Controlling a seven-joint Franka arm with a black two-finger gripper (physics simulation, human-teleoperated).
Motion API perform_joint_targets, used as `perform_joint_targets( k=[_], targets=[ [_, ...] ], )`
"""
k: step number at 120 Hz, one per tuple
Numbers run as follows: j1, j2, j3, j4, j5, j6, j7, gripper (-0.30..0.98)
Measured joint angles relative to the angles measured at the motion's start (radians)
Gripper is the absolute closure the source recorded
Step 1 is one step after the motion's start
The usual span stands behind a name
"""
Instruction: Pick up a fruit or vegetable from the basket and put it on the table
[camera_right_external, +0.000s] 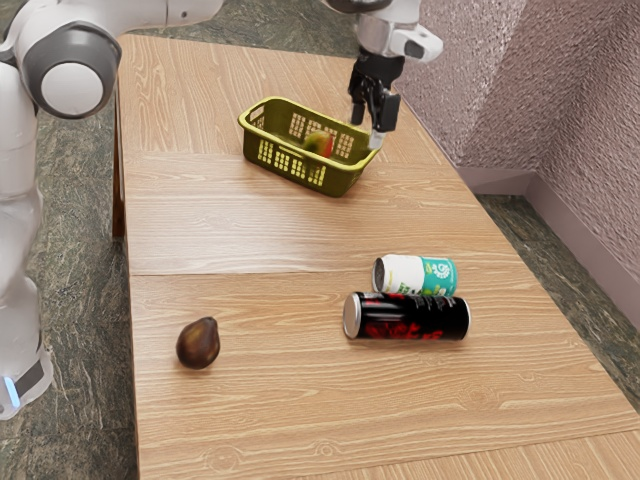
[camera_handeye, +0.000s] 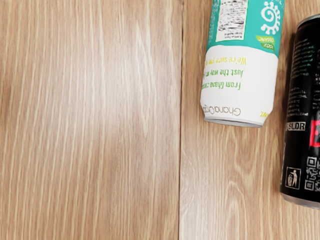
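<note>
My gripper appears near the basket's right end in the exterior view, its two fingers apart with nothing seen between them. The olive-green basket stands upright toward the table's far end. Inside it lies a red and yellow-green fruit, partly hidden by the basket's wall. A dark brown, pear-shaped fruit or vegetable rests on the table, well apart from the basket.
A white and teal can lies beside a larger black can in the exterior view. Beneath the hand camera are the white and teal can and the black can. A rough wall rises beyond the table's right edge.
</note>
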Motion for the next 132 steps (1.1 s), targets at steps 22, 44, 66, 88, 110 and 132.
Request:
perform_joint_targets(
  k=[22, 44, 66, 88, 110, 132],
  targets=[
    [0.008, 0.0, 0.0, 0.001, 0.005, 0.076, 0.01, 0.0],
    [-0.022, 0.016, 0.171, 0.021, 0.002, 0.105, 0.016, 0.0],
    [0.1, 0.066, 0.333, 0.024, -0.001, 0.119, 0.021, 0.0],
    [0.159, 0.096, 0.339, 0.027, -0.003, 0.138, 0.024, 0.0],
    [0.19, 0.204, 0.337, 0.023, -0.027, 0.23, 0.028, 0.0],
    [0.225, 0.298, 0.333, 0.008, -0.094, 0.296, 0.031, 0.0]
  ],
)
